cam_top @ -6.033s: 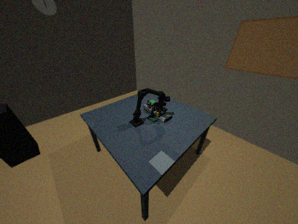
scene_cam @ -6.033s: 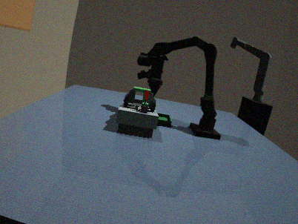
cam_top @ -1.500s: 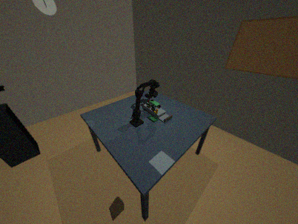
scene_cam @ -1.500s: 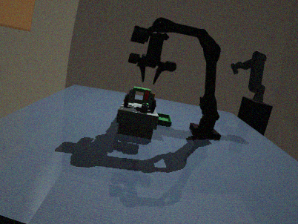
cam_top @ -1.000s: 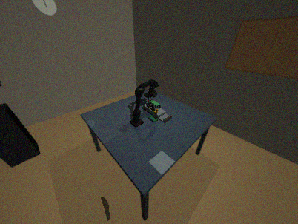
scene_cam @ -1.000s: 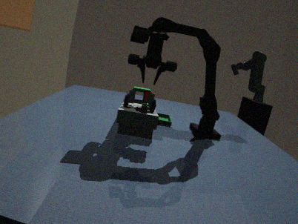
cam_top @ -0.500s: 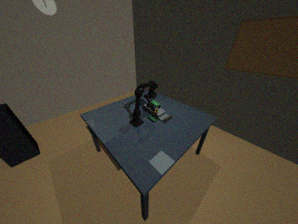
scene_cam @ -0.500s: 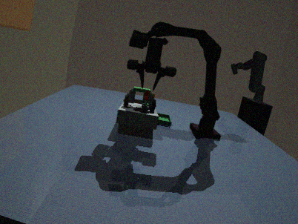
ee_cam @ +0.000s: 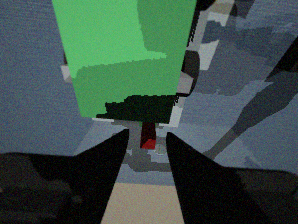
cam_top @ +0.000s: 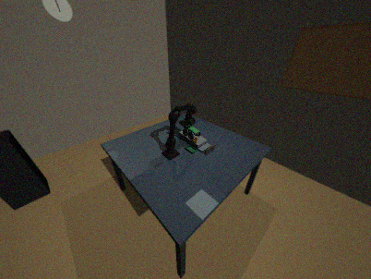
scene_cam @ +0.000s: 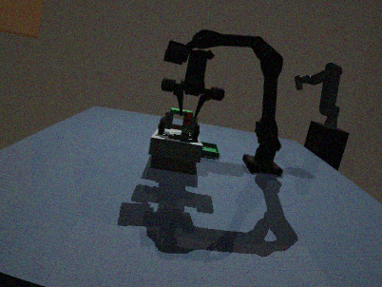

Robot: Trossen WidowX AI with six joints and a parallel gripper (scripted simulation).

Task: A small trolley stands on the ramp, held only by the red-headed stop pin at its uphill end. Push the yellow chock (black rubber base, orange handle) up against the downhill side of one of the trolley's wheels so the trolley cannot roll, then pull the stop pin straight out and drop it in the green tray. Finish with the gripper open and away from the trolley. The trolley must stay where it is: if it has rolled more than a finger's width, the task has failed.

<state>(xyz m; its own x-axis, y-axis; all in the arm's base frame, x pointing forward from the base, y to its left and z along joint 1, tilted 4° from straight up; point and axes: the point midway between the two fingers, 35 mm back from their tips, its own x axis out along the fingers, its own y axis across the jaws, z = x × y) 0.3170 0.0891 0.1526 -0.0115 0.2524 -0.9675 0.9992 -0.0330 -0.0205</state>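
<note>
The trolley has a bright green top (ee_cam: 125, 50) (scene_cam: 177, 111) (cam_top: 194, 130) and stands on the grey ramp (scene_cam: 173, 147) (cam_top: 206, 148). The red-headed stop pin (ee_cam: 148, 136) (scene_cam: 188, 114) stands at the trolley's uphill end. My gripper (ee_cam: 147, 134) (scene_cam: 188, 112) (cam_top: 188, 126) points straight down over that end. It is part open, with one finger on each side of the pin head and a gap to each. The green tray (scene_cam: 210, 151) (cam_top: 190, 150) lies on the table between the ramp and my arm's base. I cannot make out the yellow chock in the dark views.
The arm's base (scene_cam: 262, 163) stands right of the ramp. A pale square patch (cam_top: 201, 203) lies near the table's front corner. A second dark arm on a box (scene_cam: 328, 95) stands beyond the table. A black box (cam_top: 18, 171) sits on the floor at the left.
</note>
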